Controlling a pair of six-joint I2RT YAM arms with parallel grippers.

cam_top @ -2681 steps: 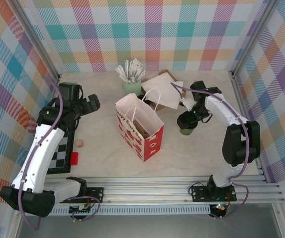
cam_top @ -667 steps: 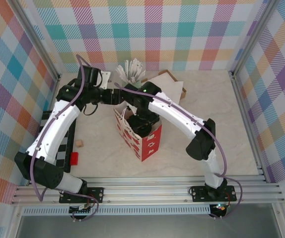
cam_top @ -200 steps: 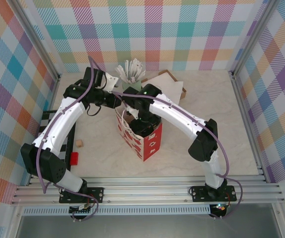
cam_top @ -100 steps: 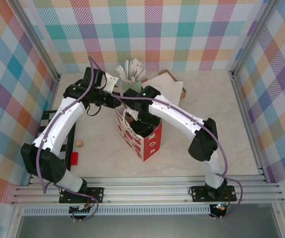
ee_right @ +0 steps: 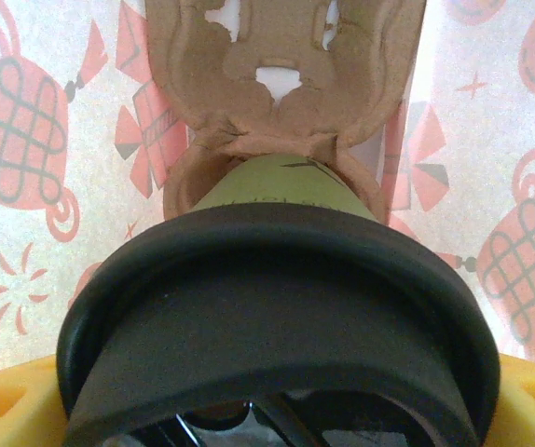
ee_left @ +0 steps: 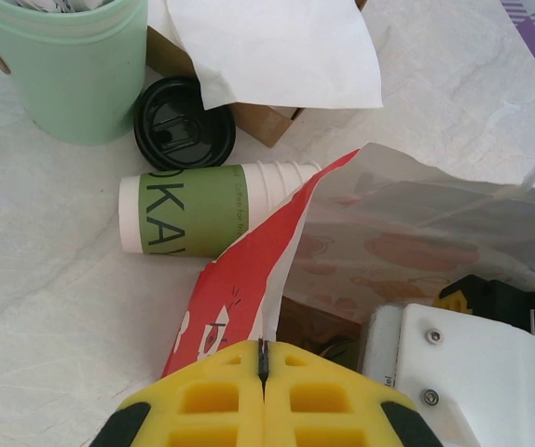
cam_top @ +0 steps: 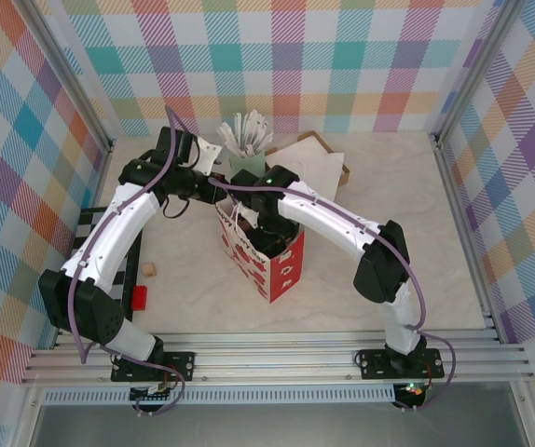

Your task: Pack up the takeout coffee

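Top looks down; both wrists close on bag (cam_top: 277,265).

A red and white paper bag (cam_top: 281,265) stands open near the middle of a pale table (cam_top: 417,242). The left gripper (cam_top: 214,185) is at the bag's far-left rim. The right arm bends over from the right, and the right gripper (cam_top: 261,221) is down in the bag's mouth. Just behind the bag stands a pale green cup (cam_top: 244,159) of white-wrapped sticks, and beside it a cardboard box (cam_top: 344,174) under a white sheet (cam_top: 319,163). On the left lie a checkerboard (cam_top: 126,284), a small wooden cube (cam_top: 149,269) and a red block (cam_top: 138,297).
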